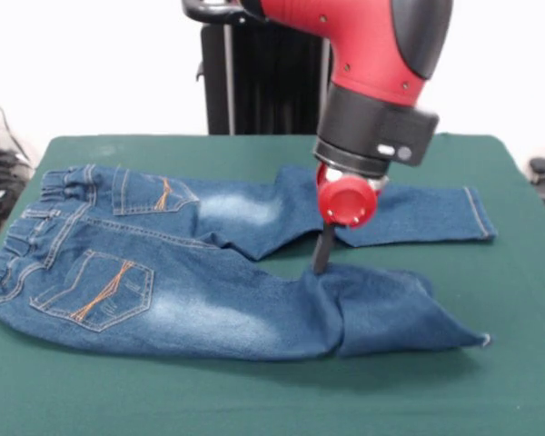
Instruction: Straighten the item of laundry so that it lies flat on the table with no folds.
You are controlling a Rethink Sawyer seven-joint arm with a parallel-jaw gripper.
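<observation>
Jeans (163,272): spread across the middle of the green table (527,363), back side up, waistband at the left edge of the frame, both legs running toward the right.
Long axis: roughly left to right across the picture, so any flattening pull would run the same way, toward the right.
Upper leg: lies nearly straight, reaching a hem at right of centre, close to the table's right edge.
Lower leg: shorter in appearance; its end at lower right looks doubled back on itself, with a raised fold line just right of centre. This is the one fold left, as far as I can judge.
Gripper (322,259): hangs from the red and black arm at centre frame, its dark tip coming down to the cloth at the top edge of the lower leg, just left of the fold, in the gap between the two legs.
Jaw state: closed; only one dark finger shape shows, but it pinches the denim of the lower leg, which rises to the tip.
Relation that matters: the folded end lies to the right of and slightly below the tip, very near it.
Risk: dragging may shift the whole garment instead of opening the fold.
</observation>
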